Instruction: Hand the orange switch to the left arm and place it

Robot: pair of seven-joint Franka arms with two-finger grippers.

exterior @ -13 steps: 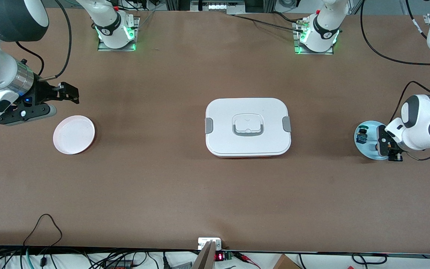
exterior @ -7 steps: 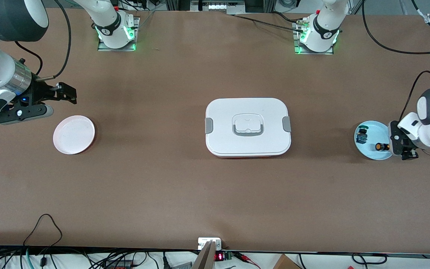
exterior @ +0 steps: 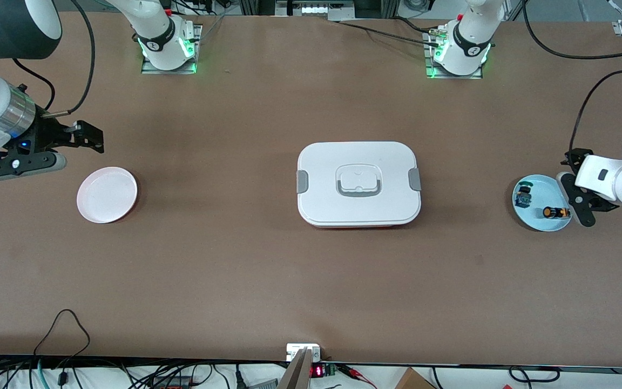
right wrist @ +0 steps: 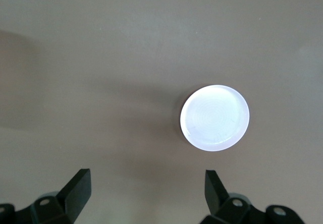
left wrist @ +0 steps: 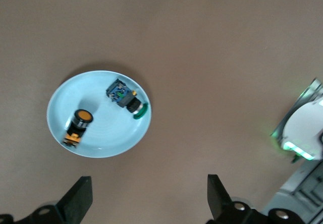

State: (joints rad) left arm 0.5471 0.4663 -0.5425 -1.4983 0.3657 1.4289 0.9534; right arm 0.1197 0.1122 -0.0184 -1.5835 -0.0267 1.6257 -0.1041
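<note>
Right end effector [exterior: 90, 140] hangs released near the white plate [exterior: 107, 194] at the right arm's tabletop edge, its part in the transfer done. Box [exterior: 358, 183] sits mid-tabletop. Orange switch [exterior: 554, 212] lies on the blue plate [exterior: 539, 224]; left end effector [exterior: 574, 186], released, hovers beside it.

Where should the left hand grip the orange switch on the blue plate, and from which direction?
The orange switch lies on its side in the blue plate. Probably best: descend from above with the open left hand and pinch across its narrow black body.
</note>
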